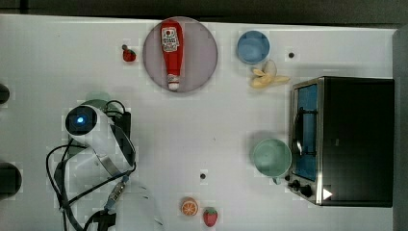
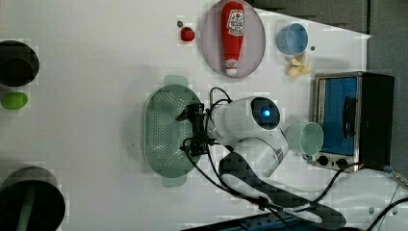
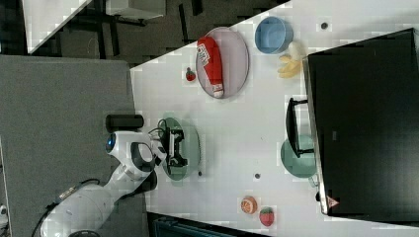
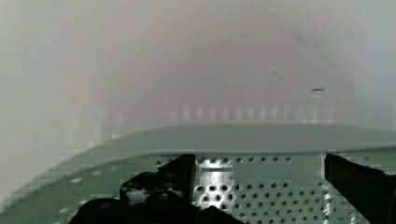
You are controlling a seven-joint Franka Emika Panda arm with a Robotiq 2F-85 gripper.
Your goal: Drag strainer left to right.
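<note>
Arm bent low, pincer [image 2: 192, 129] agape (fingers wide).

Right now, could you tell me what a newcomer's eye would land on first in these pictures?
Probably the red ketchup bottle lying on a round plate at the far edge in the top view. Next, the white arm with its open pincer over the mint-green strainer, and the black toaster oven on the top view's right.
</note>
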